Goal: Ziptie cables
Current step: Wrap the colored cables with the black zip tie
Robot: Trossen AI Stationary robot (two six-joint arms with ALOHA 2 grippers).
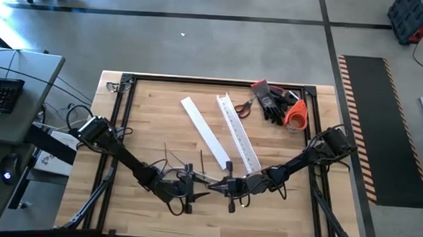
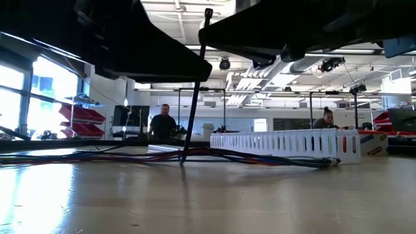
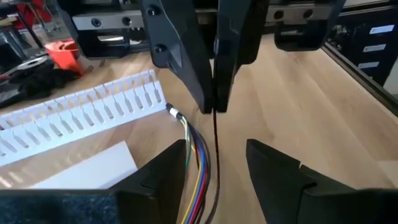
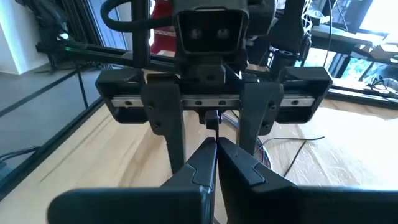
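Observation:
The cables (image 3: 198,158), a bundle of coloured and dark wires, lie flat on the wood (image 2: 260,158) near the table's near edge, one end beside a white slotted channel (image 3: 81,109). A thin black zip tie (image 2: 195,84) rises upright from them. My right gripper (image 3: 216,106) is shut on the tie above the cables. My left gripper (image 3: 216,146) faces it, open; its fingers (image 4: 166,124) stand on either side of the tie and the right fingertips, touching nothing. Both grippers meet near the near edge (image 1: 212,184). My right gripper pinches the black zip tie's strap (image 3: 215,115) between its two shut fingers, coming from the side and pointing nearly level. The tie hangs straight below the fingertips, and its lower end (image 2: 182,158) meets the cables on the table. A short black end (image 4: 211,118) pokes out past the fingertips.
Two long white channels (image 1: 236,131) (image 1: 202,129) lie slanting from the table's middle toward its far side. Black gloves (image 1: 274,100), scissors and an orange tape roll (image 1: 296,116) sit at the far right corner. Loose zip ties (image 1: 169,156) lie beside the left arm. People show in the room behind.

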